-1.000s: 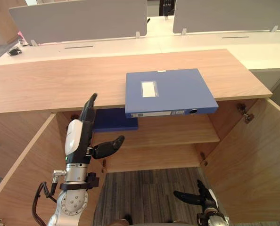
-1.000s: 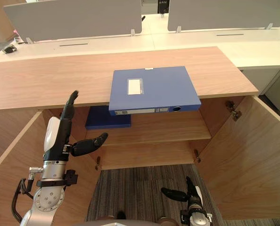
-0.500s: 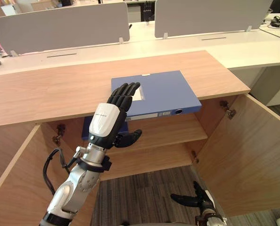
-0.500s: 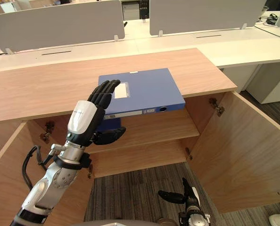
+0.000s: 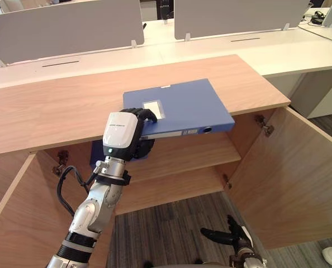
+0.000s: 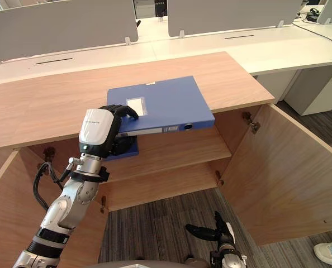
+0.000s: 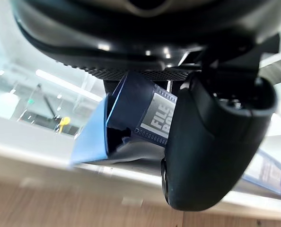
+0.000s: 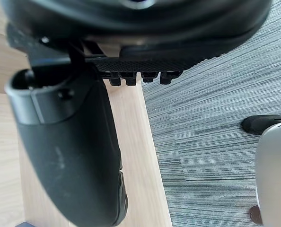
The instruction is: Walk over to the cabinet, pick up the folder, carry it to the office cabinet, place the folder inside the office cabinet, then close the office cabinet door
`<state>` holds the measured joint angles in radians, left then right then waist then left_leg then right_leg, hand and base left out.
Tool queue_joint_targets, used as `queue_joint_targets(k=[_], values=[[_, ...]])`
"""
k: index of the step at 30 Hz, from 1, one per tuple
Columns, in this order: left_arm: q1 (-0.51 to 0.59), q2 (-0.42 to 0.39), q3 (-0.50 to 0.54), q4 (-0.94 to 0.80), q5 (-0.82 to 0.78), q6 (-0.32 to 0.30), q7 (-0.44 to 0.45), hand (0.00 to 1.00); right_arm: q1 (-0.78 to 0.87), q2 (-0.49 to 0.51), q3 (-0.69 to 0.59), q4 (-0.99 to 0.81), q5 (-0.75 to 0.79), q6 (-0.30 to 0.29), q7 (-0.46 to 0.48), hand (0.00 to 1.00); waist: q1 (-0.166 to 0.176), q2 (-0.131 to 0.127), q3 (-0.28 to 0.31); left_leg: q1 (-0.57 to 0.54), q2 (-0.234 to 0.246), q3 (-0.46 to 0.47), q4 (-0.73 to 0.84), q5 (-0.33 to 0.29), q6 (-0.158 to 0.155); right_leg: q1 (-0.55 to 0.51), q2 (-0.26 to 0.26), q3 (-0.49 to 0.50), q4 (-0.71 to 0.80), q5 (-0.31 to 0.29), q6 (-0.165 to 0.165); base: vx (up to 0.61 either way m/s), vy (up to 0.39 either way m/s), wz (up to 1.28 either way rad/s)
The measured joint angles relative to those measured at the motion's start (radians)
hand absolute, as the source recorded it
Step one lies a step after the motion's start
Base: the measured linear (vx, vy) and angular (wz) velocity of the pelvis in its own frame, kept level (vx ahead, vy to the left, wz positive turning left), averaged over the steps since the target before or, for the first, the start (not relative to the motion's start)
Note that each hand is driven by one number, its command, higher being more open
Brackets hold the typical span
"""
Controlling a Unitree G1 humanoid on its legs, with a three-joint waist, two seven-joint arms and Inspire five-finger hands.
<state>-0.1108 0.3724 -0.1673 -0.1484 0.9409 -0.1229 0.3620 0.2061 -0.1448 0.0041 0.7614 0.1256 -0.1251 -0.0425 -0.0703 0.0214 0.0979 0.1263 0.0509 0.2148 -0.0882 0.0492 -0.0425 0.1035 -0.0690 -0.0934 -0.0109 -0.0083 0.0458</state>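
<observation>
A blue folder (image 5: pixel 183 103) lies on the wooden cabinet top (image 5: pixel 54 111), its front edge hanging over the open cabinet. My left hand (image 5: pixel 124 131) is shut on the folder's front left corner, fingers curled over its top face and thumb underneath. In the left wrist view the folder's spine (image 7: pixel 136 111) sits pinched between the fingers and the thumb (image 7: pixel 211 142). My right hand (image 5: pixel 224 237) hangs low over the carpet, open and holding nothing; it also appears as the right hand (image 8: pixel 69 142) beside a wooden door edge.
A second blue folder (image 6: pixel 129 149) lies on the inner shelf (image 5: pixel 194 153) behind my left hand. The cabinet's right door (image 5: pixel 289 178) and left door (image 5: pixel 9 223) stand wide open. White desks with grey dividers (image 5: pixel 65 28) stand behind. A person's shoe (image 6: pixel 328 251) is at the lower right.
My left hand moved from beside the open cabinet, reached the folder's front left corner and shut on it. The camera has shifted. The right hand stays low.
</observation>
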Motion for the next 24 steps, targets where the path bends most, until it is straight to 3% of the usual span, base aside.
queue_joint_targets(k=[3, 7, 13, 18, 24], values=[[0.010, -0.022, 0.000, -0.051, -0.012, -0.019, 0.000, 0.00, 0.000, 0.001, -0.003, -0.005, 0.011, 0.000, -0.001, 1.00, 0.002, 0.000, 0.000, -0.004, 0.002, 0.003, 0.000, 0.000, 0.000, -0.001, -0.003, 0.003, -0.006, 0.004, 0.001, 0.00, -0.002, -0.02], [0.080, -0.096, -0.015, -0.164, -0.158, -0.065, -0.019, 0.00, 0.001, 0.024, -0.036, -0.056, 0.053, 0.001, -0.002, 1.00, 0.003, 0.000, 0.000, -0.006, 0.002, 0.008, 0.000, -0.001, 0.000, -0.003, -0.005, 0.008, -0.006, 0.004, 0.001, 0.01, -0.002, -0.03], [0.191, -0.168, -0.040, -0.283, -0.391, -0.145, -0.097, 0.00, 0.007, 0.069, -0.087, -0.312, 0.166, -0.002, -0.018, 1.00, 0.001, 0.001, -0.001, -0.011, 0.000, 0.015, 0.000, 0.000, 0.000, -0.012, 0.004, 0.014, -0.003, 0.006, 0.002, -0.01, -0.008, -0.03], [0.323, -0.206, -0.031, -0.380, -0.794, -0.157, -0.153, 0.00, 0.038, 0.109, -0.123, -0.631, 0.256, -0.044, -0.027, 1.00, 0.006, 0.001, -0.001, -0.012, 0.001, 0.016, 0.001, -0.001, 0.000, -0.013, 0.006, 0.014, -0.003, 0.006, 0.002, 0.00, 0.000, 0.00], [0.455, -0.209, 0.022, -0.411, -1.320, -0.133, -0.329, 0.00, 0.026, 0.090, -0.120, -0.946, 0.304, -0.061, -0.014, 1.00, 0.025, 0.001, -0.001, -0.008, 0.002, 0.024, 0.001, -0.003, -0.001, -0.013, 0.007, 0.023, -0.003, 0.006, 0.002, -0.01, -0.005, -0.03]])
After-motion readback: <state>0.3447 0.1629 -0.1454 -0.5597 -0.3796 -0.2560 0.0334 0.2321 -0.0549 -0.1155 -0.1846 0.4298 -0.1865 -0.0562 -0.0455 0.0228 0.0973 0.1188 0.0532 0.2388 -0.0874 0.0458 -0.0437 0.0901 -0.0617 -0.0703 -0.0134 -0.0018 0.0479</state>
